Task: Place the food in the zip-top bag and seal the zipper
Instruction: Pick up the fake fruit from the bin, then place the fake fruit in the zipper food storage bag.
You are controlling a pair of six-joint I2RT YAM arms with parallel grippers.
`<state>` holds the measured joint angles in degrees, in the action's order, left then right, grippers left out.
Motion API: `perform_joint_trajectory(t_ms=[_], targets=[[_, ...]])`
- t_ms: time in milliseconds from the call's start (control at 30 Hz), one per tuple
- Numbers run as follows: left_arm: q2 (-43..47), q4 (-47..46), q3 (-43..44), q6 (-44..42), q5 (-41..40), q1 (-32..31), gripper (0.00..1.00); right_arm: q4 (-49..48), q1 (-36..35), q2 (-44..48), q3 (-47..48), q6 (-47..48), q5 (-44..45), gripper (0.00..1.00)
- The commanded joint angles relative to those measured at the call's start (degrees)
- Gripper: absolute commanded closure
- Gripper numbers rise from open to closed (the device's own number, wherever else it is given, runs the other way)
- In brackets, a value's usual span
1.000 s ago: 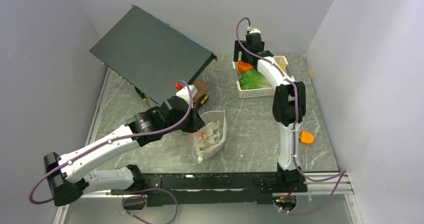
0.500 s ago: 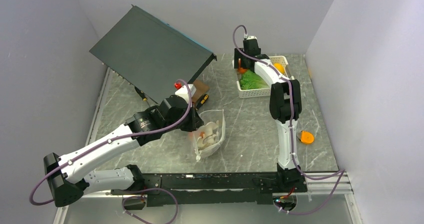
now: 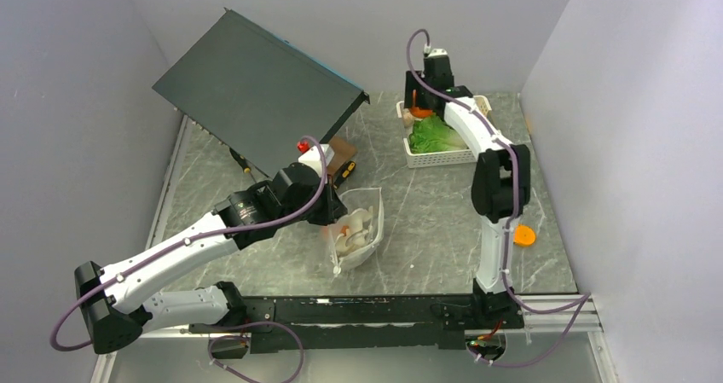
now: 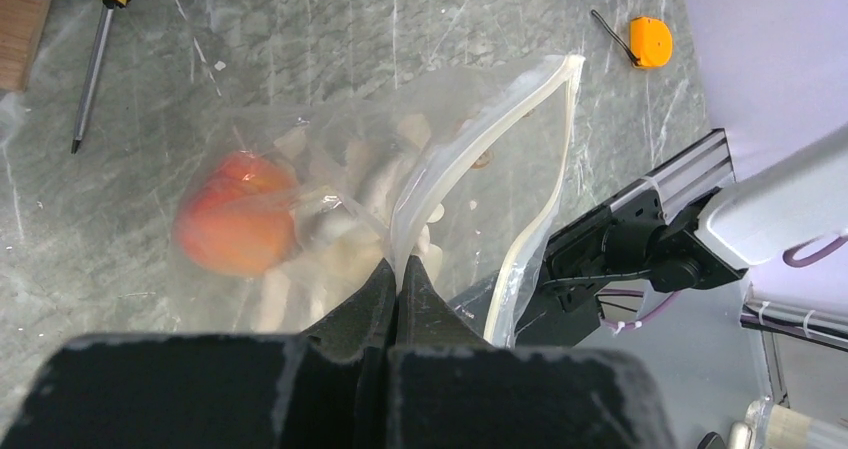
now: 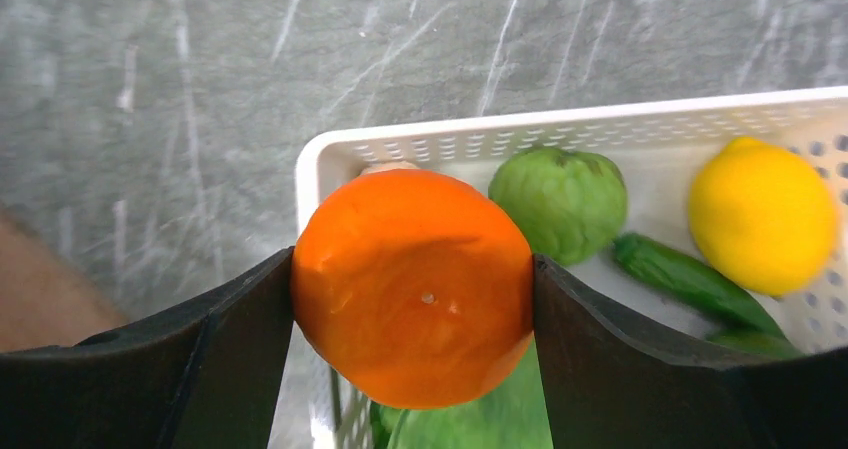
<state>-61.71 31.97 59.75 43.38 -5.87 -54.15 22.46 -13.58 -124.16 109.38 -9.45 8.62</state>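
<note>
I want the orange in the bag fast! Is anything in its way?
Nothing visible does. The right gripper holds the orange at the basket's corner, and only bare table lies between there and the bag, whose mouth the left gripper pinches open.

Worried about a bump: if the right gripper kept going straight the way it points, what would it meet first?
The round orange toy fruit fills the right gripper's jaws; beyond it, probably the white slotted plastic basket's corner rim, though depth is unclear.

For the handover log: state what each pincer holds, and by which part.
Left pincer: the zip-top bag, pinched at its mouth edge. Right pincer: the orange, clamped across its two sides.
</note>
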Motion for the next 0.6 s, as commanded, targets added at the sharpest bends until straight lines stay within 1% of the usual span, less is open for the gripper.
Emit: perform_joint_trajectory(t_ms=[0, 133, 167, 233, 333, 433, 567], targets=[[0.7, -1.3, -0.7, 0.8, 0.1, 0.8, 1.00, -2.3, -0.3, 15.3, -5.2, -3.3, -3.4, 0.82], [0.7, -1.5, -0.9, 1.4, 1.3, 1.3, 1.00, -4.6, -1.2, 26.5, -16.9, -8.0, -10.5, 0.84], [0.7, -1.7, -0.9, 1.8, 1.6, 1.3, 1.00, -6.4, -1.8, 29.5, -22.3, -8.6, -11.6, 0.85], [0.6, -2.1, -0.7, 2.5, 2.7, 1.5, 1.00, -8.1, -3.0, 35.9, -29.5, -9.8, -12.6, 0.86], [0.6, -2.8, -1.0, 3.3, 4.0, 1.6, 1.00, -8.7, -5.2, 44.0, -38.1, -12.3, -16.3, 0.87], [0.4, -3.0, -1.2, 4.0, 4.6, 1.8, 1.00, -9.0, -10.4, 51.9, -45.5, -13.8, -18.1, 0.89], [-0.5, -3.0, -0.3, 4.4, 5.3, 1.9, 1.00, -5.8, -18.3, 61.4, -50.9, -14.9, -17.3, 0.89]])
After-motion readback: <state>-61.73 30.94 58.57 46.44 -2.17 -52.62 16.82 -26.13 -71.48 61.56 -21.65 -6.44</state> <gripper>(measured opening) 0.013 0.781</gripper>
